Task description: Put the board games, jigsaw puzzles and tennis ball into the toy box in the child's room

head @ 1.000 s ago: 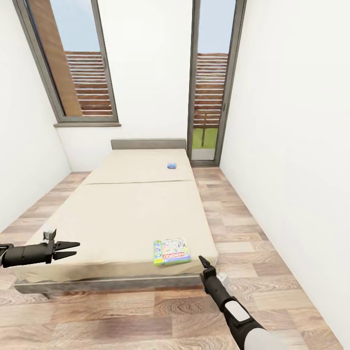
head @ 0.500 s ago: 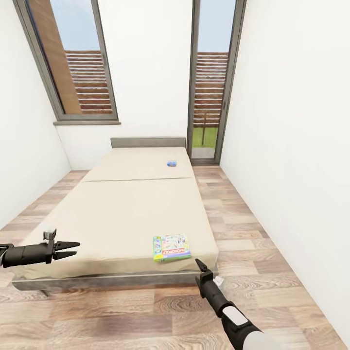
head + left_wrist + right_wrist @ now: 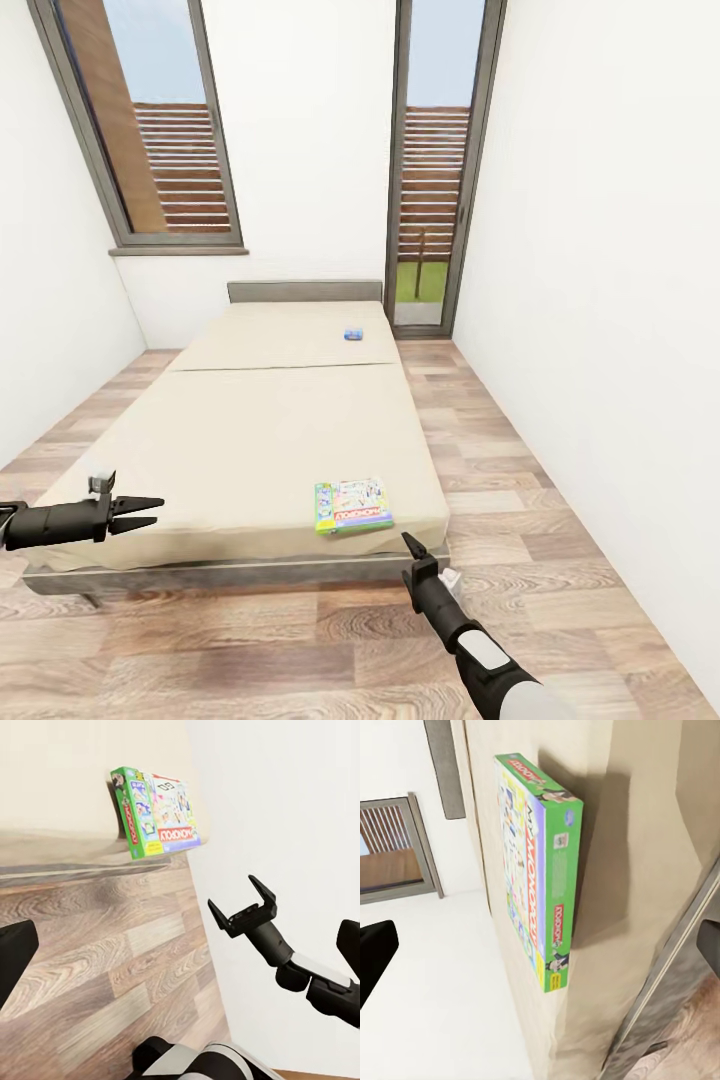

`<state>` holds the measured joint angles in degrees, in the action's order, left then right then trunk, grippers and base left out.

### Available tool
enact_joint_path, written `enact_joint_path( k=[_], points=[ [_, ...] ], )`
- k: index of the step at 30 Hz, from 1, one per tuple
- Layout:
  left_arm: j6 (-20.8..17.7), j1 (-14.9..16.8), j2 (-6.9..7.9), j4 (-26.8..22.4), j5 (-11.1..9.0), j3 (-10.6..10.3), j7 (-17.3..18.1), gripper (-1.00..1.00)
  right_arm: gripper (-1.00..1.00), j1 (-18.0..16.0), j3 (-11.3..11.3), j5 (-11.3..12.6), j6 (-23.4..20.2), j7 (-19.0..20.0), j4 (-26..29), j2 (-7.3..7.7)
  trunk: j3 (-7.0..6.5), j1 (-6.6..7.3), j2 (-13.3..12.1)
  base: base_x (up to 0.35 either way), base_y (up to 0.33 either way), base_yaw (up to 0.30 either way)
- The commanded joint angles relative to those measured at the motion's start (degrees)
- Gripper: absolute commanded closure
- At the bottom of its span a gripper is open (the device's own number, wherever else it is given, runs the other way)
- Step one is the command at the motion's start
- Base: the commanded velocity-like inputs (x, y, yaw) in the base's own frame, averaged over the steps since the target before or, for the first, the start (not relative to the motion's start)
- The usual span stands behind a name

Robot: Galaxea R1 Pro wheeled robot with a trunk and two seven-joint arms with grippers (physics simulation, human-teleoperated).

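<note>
A green Monopoly board game (image 3: pixel 352 505) lies flat on the beige bed (image 3: pixel 260 440), close to its near right corner. A second, small blue board game (image 3: pixel 353 335) rests far up the bed near the headboard. My right gripper (image 3: pixel 407 540) is open, low in front of the bed's corner, just short of the Monopoly box (image 3: pixel 544 870); the left wrist view shows it (image 3: pixel 241 902) with both fingers spread and nothing between them. My left gripper (image 3: pixel 160 510) is open and empty, pointing right over the bed's near left edge.
The grey bed frame (image 3: pixel 230 575) runs across in front of me. A strip of wood floor (image 3: pixel 500 480) lies between the bed and the white right wall (image 3: pixel 610 330). A glass door (image 3: pixel 430 200) and a window (image 3: pixel 150 130) stand behind the bed.
The view has shifted a little, so the bed sits slightly higher in the picture. My right gripper has dropped a bit lower relative to the Monopoly box. The left arm stays put.
</note>
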<state>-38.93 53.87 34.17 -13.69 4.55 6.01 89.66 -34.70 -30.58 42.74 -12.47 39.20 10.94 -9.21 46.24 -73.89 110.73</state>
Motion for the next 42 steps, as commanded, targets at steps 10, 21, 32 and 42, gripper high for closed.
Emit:
enact_joint_path(
  k=[10,21,32,42],
  points=[
    [-0.62,0.02,-0.07,-0.02,0.53,0.29,0.34,-1.00,-1.00,-0.01,-0.10,0.57,-0.46,0.01,0.05,-0.02,0.05,0.01,0.02,0.136,0.023,0.000],
    [-0.60,0.01,-0.07,-0.02,0.51,0.31,0.34,-1.00,-1.00,-0.01,-0.14,0.59,-0.41,0.06,0.02,0.00,0.05,0.01,0.02,0.169,0.008,0.000],
    [-0.54,0.03,0.00,-0.02,0.47,0.60,0.34,-1.00,-1.00,-0.01,-0.11,0.59,-0.29,0.01,0.03,-0.01,0.41,-0.43,0.82,0.010,0.000,0.000],
    [-0.53,0.03,-0.05,-0.02,0.46,0.66,0.34,-1.00,-1.00,-0.01,-0.10,0.58,-0.27,0.00,0.02,-0.02,2.21,-2.63,4.84,0.000,0.000,0.000]
  ],
)
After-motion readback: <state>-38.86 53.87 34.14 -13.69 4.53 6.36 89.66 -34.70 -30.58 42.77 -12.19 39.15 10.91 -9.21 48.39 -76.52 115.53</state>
